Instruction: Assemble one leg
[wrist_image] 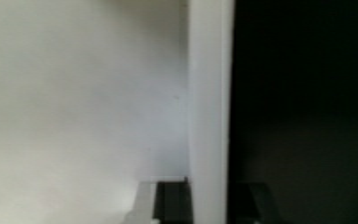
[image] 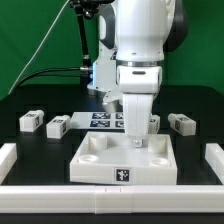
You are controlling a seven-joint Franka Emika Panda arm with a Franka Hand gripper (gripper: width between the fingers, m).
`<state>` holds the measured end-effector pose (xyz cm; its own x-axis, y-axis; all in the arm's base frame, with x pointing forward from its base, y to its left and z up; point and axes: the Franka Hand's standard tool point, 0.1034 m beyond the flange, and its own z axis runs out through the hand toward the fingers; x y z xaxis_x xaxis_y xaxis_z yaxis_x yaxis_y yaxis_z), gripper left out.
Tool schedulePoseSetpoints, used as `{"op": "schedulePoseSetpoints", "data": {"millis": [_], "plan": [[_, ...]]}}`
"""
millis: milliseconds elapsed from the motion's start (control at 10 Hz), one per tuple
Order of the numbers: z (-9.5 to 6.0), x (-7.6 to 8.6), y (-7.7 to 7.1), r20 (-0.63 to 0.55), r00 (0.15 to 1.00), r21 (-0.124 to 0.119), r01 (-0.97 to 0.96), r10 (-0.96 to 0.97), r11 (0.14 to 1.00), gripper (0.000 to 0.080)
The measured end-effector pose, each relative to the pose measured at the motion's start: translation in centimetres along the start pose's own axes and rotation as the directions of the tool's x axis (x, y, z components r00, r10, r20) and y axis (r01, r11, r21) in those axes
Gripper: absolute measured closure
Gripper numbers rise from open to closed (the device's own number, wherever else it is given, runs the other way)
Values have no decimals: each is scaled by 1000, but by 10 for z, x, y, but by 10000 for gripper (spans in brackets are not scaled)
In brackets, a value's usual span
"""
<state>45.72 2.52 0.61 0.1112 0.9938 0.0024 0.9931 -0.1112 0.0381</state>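
The large white tray [image: 100,165] with corner sockets lies at the front middle of the black table. My gripper [image: 136,141] points straight down at the tray's far rim. In the wrist view the gripper [wrist_image: 211,186] straddles the tray's white rim [wrist_image: 211,90]. One dark finger [wrist_image: 172,204] is over the tray's white face and the other is on the black table side. The rim fills the gap between them. Small white legs with markers lie apart on the table: two at the exterior view's left [image: 30,121] [image: 57,126] and one at its right [image: 181,122].
The marker board [image: 103,119] lies behind the tray, partly hidden by the arm. Another small white block [image: 153,121] shows just beside the gripper. Low white walls border the table at the front [image: 110,197], left [image: 8,156] and right [image: 215,158].
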Motion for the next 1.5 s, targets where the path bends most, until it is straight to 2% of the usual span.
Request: {"op": "schedulePoseSetpoints", "data": {"millis": [300, 500, 1100, 1500], "plan": [[0, 0, 0, 0, 1000, 0, 0, 0, 1000, 739], [0, 5, 4, 12, 999, 15, 42, -42, 999, 739], [1, 52, 29, 4, 993, 17, 115, -115, 993, 739], [1, 64, 29, 5, 994, 19, 110, -111, 994, 739]]}}
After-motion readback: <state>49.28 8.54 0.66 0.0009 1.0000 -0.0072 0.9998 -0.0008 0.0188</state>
